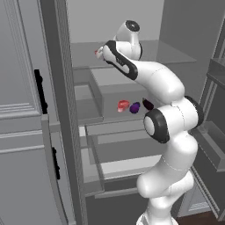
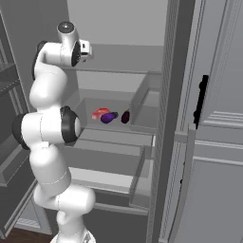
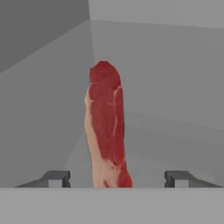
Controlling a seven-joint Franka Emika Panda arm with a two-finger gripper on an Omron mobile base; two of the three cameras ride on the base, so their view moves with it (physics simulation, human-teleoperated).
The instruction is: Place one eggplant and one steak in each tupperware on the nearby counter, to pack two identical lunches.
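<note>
Red steak [image 3: 107,127] marbled white; purple eggplant [image 1: 135,107]; grey fridge shelves [image 1: 114,79].

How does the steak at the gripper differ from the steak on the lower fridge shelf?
The steak at the gripper lies on the upper shelf, between the gripper's open fingers; the lower steak lies on the shelf below. The upper steak is alone; the lower steak lies beside two purple eggplants. Both are red with a pale fat edge.

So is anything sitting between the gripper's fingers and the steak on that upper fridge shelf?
Nothing visible. In the hand view the steak lies straight ahead between the two spread fingertips of the gripper, with bare shelf on either side.
</note>
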